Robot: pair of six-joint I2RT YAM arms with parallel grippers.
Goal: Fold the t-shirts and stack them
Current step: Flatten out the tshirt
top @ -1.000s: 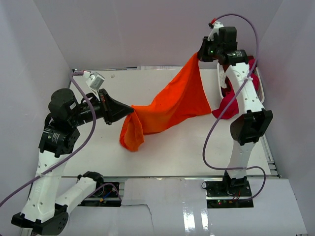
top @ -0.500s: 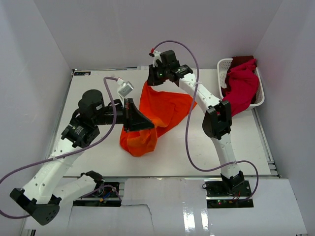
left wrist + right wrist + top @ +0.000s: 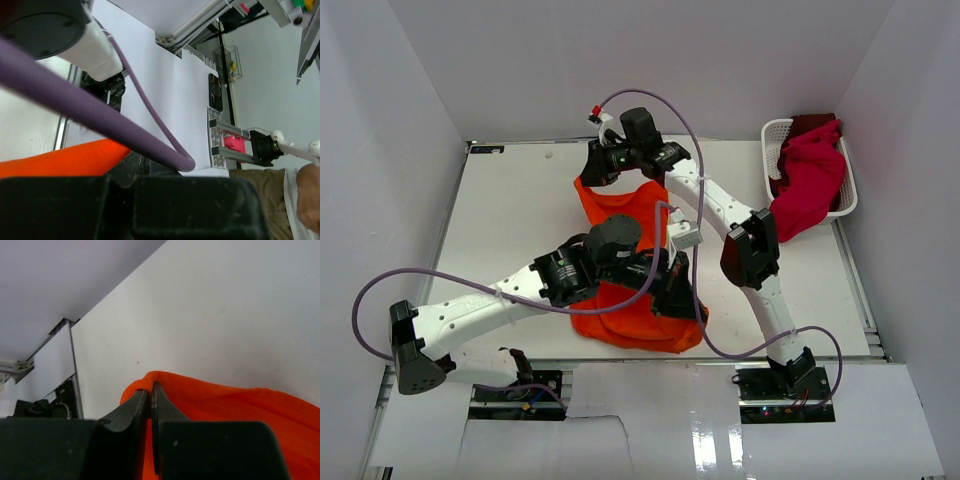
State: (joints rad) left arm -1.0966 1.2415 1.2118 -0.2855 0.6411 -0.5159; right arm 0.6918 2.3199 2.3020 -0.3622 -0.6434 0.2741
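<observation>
Orange t-shirt (image 3: 632,325) is held up bunched over the counter (image 3: 520,200), and the right hand (image 3: 586,178) is pinching its far edge. I cannot tell if the left hand (image 3: 678,298) is gripping.

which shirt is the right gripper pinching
The orange shirt: its edge is clamped in the right gripper. The crimson shirt hangs over the white basket, near the right arm's elbow.

Orange t-shirt (image 3: 638,325): large, unfolded, bunched into a rumpled strip running 12 o'clock to 6 o'clock above mid-table (image 3: 510,230). Far edge is pinched into a narrow fold and the near end hangs in wrinkles. Crimson t-shirt (image 3: 807,185): crumpled at 2 o'clock, spilling over the basket (image 3: 772,128) rim. Dark red t-shirt (image 3: 812,122): behind it, mostly hidden.
</observation>
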